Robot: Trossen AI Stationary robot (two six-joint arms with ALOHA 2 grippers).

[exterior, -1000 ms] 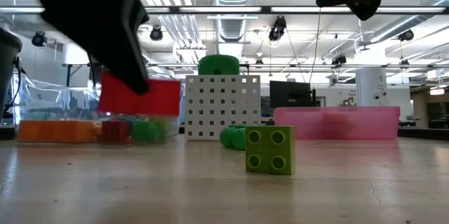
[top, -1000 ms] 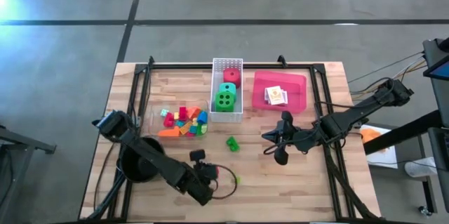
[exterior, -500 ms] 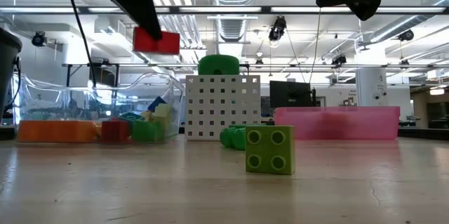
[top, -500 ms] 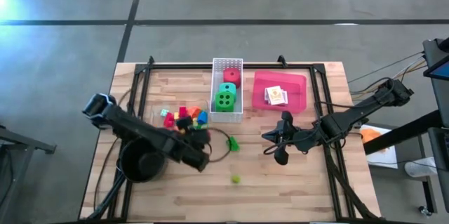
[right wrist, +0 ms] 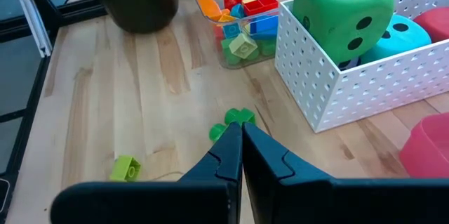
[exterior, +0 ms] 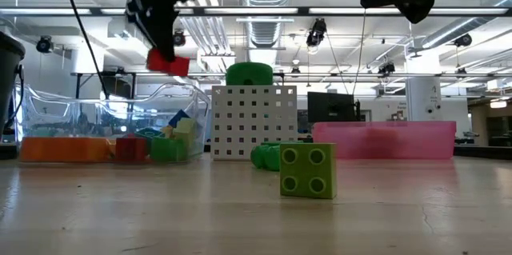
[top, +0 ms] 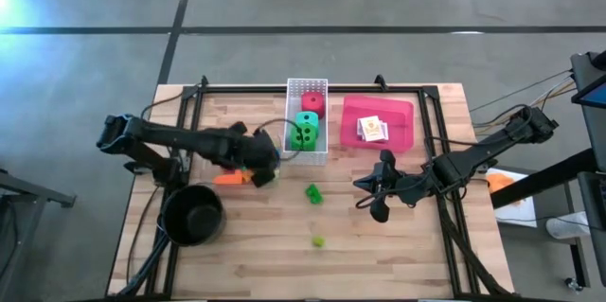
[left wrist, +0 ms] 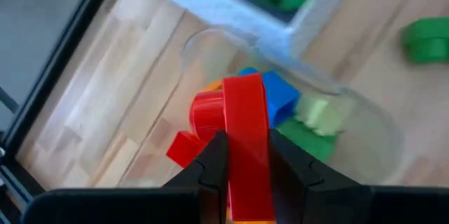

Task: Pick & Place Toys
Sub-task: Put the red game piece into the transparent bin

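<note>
Above the clear tub (exterior: 104, 119) of bricks, the red brick (left wrist: 245, 133) hangs clamped in my left gripper (left wrist: 242, 157). Beside the tub stands the white basket (top: 307, 155). My right gripper (right wrist: 237, 155) waits, jaws together, near the red tray (top: 402, 139).

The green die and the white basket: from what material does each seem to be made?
The green die looks like soft foam or matte rubber: dull surface, rounded corners, no glints. The white basket looks like rigid moulded plastic, smooth with a slight sheen: thin straight walls pierced by a regular grid of small holes. Neither can be confirmed by sight alone.
</note>
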